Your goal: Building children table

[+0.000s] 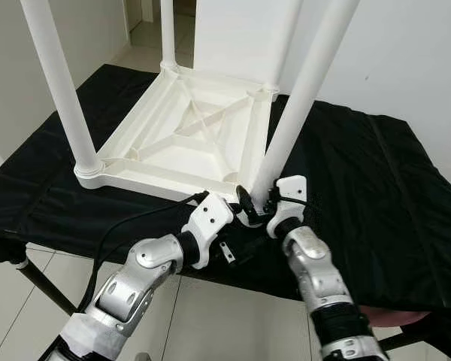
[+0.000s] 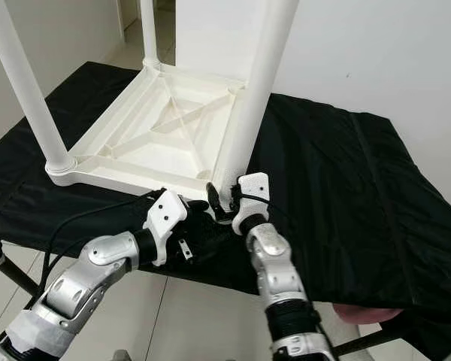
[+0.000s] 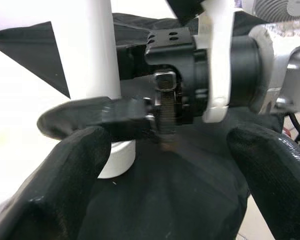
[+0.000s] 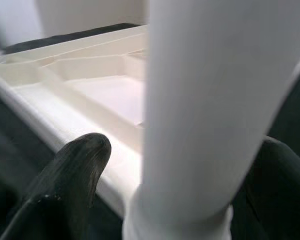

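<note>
One white children table (image 1: 184,135) lies upside down on the black cloth (image 1: 376,188) that covers the tabletop. I count four white legs standing up from its corners: one near left (image 1: 60,86), one far left (image 1: 167,34), one far right (image 1: 289,41) and one near right (image 1: 301,101), which leans a little and is the one I work on.

Both my arms reach forward and meet at the base of this near right leg. My right gripper (image 4: 175,200) is around the leg just above its socket, one finger (image 4: 65,185) on each side of the white tube; the fingers are very near the tube, but I cannot tell if they press it. My left gripper (image 3: 165,170) is just beside the right one, pointing at it from the left, with its two fingers (image 3: 55,185) spread apart and holding nothing.

A black cable (image 1: 135,226) runs over the cloth edge along my left arm. Behind the tabletop are a white wall (image 1: 406,53) and a tiled floor (image 1: 146,53).
</note>
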Controlling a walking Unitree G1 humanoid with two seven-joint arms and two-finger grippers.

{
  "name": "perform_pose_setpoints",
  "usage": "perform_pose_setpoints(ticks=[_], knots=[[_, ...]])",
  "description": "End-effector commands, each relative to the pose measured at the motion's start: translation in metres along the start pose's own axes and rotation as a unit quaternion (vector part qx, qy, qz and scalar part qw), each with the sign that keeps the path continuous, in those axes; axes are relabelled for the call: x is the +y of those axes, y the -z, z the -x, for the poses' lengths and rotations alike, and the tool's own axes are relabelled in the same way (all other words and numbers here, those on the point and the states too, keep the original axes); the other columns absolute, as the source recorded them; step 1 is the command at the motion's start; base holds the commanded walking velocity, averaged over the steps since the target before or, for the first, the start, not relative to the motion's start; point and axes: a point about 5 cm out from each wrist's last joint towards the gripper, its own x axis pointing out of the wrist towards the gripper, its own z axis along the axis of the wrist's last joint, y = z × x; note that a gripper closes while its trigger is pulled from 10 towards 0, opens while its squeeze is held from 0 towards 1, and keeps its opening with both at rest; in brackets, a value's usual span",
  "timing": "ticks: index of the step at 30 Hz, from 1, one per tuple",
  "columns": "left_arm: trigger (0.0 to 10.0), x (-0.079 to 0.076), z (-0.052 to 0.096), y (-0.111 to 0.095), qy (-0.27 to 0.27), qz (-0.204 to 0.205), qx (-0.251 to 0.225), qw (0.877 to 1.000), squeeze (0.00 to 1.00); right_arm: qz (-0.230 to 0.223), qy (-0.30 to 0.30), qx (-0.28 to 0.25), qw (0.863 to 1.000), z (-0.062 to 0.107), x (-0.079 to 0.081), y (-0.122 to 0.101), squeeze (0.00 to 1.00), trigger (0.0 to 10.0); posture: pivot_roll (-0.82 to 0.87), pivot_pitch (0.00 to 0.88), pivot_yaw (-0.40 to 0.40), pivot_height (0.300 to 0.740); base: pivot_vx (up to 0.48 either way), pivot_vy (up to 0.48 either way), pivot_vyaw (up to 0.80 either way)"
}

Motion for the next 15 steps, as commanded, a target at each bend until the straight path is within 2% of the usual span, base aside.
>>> perform_pose_setpoints(ticks=[1,2,4,7,11,15], knots=[[10.0,-0.004,0.001,-0.003,0.025,-0.006,-0.001,1.0,0.0,0.008,-0.034,0.006,0.999,-0.001,-0.005,-0.001,0.0,10.0,-0.04,0.0,-0.087,0.74,0.0,0.0,0.0],[10.0,-0.004,0.002,-0.003,0.028,-0.007,0.001,1.0,0.0,0.017,-0.048,0.009,0.999,-0.002,-0.011,-0.001,0.0,10.0,-0.04,0.0,-0.087,0.74,0.0,0.0,0.0],[10.0,-0.004,0.002,-0.003,0.028,-0.007,0.001,1.0,0.0,0.017,-0.048,0.009,0.999,-0.002,-0.011,-0.001,0.0,10.0,-0.04,0.0,-0.087,0.74,0.0,0.0,0.0],[10.0,-0.003,0.005,-0.003,0.039,-0.011,0.008,0.999,0.0,0.038,-0.079,0.009,0.996,-0.013,-0.025,-0.008,0.0,10.0,-0.03,0.0,-0.084,0.74,0.0,0.0,0.0],[10.0,-0.003,0.006,-0.003,0.041,-0.011,0.01,0.999,0.0,0.04,-0.084,0.008,0.996,-0.015,-0.027,-0.01,0.0,10.0,-0.03,0.0,-0.084,0.74,0.0,0.0,0.0],[10.0,-0.006,0.008,-0.003,0.047,-0.012,0.011,0.999,0.0,0.036,-0.092,0.02,0.995,-0.029,-0.029,-0.01,0.0,10.0,-0.01,0.0,-0.078,0.74,0.0,0.0,0.0]])
